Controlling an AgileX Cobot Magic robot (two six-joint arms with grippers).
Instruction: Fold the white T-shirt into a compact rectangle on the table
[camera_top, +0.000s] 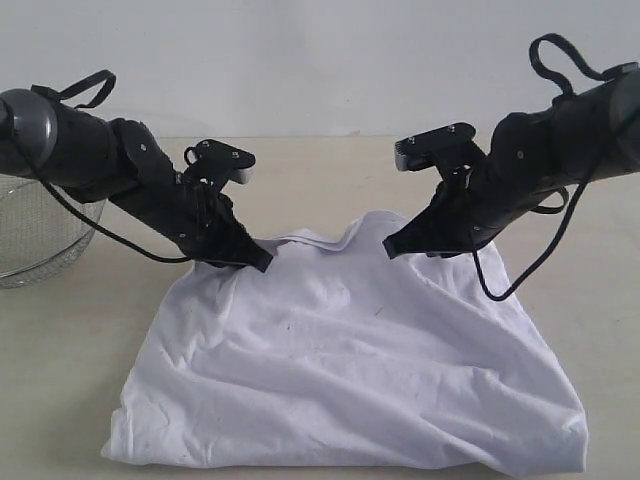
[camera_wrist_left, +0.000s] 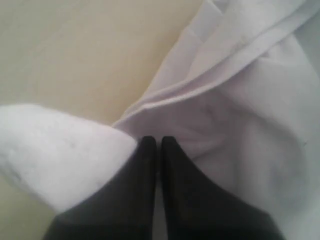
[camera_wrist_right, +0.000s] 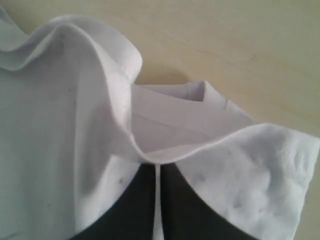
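Observation:
The white T-shirt lies folded double and wrinkled on the beige table, its fold toward the front. Both grippers are at its far edge. My left gripper is shut at the far left corner. In the left wrist view its gripper has a thin pale strip of cloth between the fingers and a bunch of T-shirt beside them. My right gripper is shut on the far right part. There the T-shirt edge curls over the right gripper, with cloth pinched between the fingers.
A round wire-mesh basket stands at the left edge of the table, behind my left arm. Bare tabletop shows beyond the shirt and on both sides of it.

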